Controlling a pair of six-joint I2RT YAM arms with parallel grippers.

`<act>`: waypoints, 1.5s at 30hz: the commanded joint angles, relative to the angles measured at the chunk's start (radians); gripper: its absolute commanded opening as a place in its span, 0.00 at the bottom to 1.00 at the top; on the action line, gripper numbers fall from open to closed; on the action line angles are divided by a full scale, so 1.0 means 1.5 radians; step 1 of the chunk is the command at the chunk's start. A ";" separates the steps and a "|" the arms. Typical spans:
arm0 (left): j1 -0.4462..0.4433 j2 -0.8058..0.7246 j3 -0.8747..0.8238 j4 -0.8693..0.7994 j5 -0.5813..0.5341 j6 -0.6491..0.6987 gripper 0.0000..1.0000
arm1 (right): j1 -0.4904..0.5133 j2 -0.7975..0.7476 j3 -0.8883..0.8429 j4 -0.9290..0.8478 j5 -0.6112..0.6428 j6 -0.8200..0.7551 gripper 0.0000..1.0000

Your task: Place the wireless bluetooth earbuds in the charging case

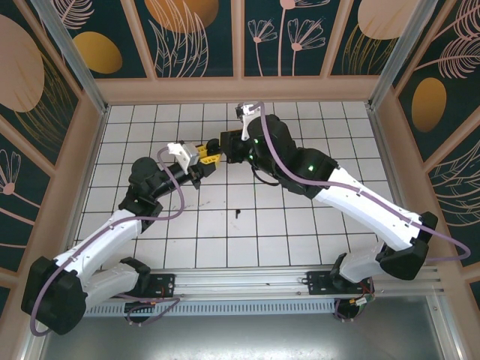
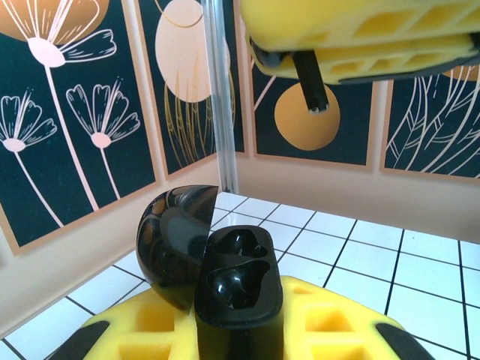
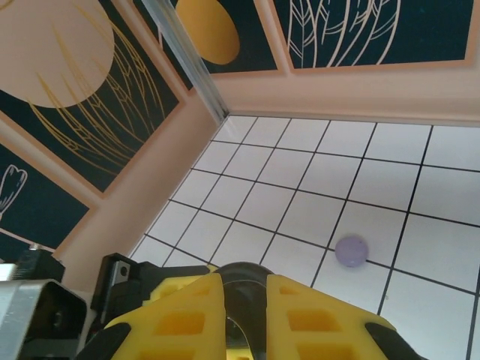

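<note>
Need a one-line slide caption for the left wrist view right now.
Left pincer holds the open black case; right pincer above grips a black earbud stem-down.

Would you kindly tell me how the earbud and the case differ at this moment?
The case is far bigger than the earbud. The case sits low in the left claw, lid open; the earbud hangs above it, pinched in the right claw, stem down. Both are black and held.
</note>
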 commanded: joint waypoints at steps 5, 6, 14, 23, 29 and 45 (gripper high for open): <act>-0.010 0.006 0.030 0.008 0.015 0.014 0.00 | 0.010 -0.018 -0.030 0.061 -0.033 0.003 0.16; -0.011 0.007 0.030 0.009 0.016 0.015 0.00 | 0.012 -0.018 -0.035 0.065 -0.037 0.006 0.16; -0.014 0.006 0.038 0.011 0.022 0.016 0.00 | 0.019 -0.010 -0.049 0.077 -0.044 0.016 0.16; -0.017 0.004 0.043 0.012 0.027 0.016 0.00 | 0.019 0.006 -0.044 0.082 -0.054 0.018 0.15; -0.019 0.000 0.044 0.011 0.031 0.014 0.00 | 0.019 0.013 -0.040 0.084 -0.052 0.017 0.15; -0.022 -0.018 0.049 0.010 0.036 0.007 0.00 | 0.013 0.020 -0.063 0.078 -0.031 0.015 0.14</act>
